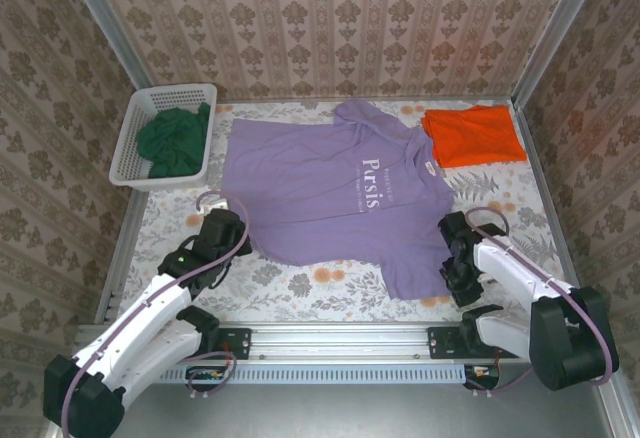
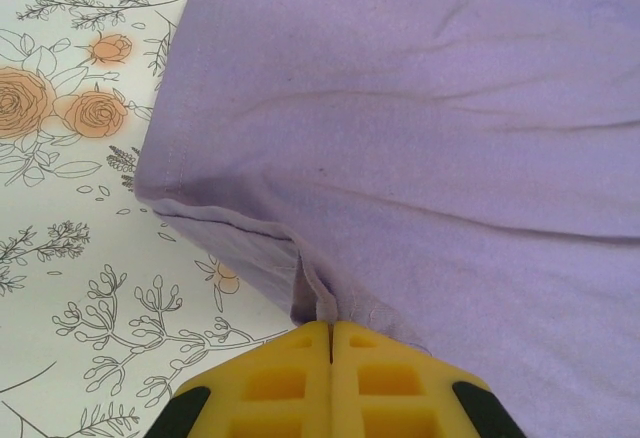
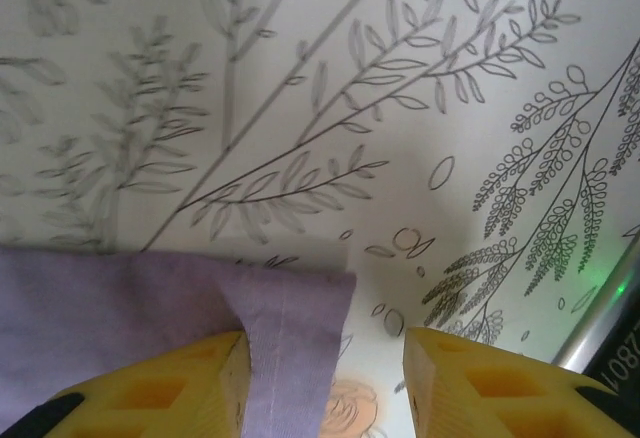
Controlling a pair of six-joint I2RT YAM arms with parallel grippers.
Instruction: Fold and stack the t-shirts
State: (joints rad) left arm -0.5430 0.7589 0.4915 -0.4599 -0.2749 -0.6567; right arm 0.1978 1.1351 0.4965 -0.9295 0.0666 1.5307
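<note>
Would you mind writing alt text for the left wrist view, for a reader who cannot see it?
The left end effector, its yellow fingers closed, pinches the hem edge of a lilac t-shirt lying on a floral-print table.

Lilac t-shirt [image 1: 300, 193] lettering [image 1: 372, 176] partly illegible

lilac tee [image 1: 320, 198] flat, orange tee [image 1: 472, 135] folded, green tee [image 1: 175, 141] seemingly bunched.

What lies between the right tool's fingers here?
In the right wrist view, a corner of the lilac t-shirt lies in the gap of the open right tool, against one finger; the rest of the gap shows bare floral tablecloth.
</note>
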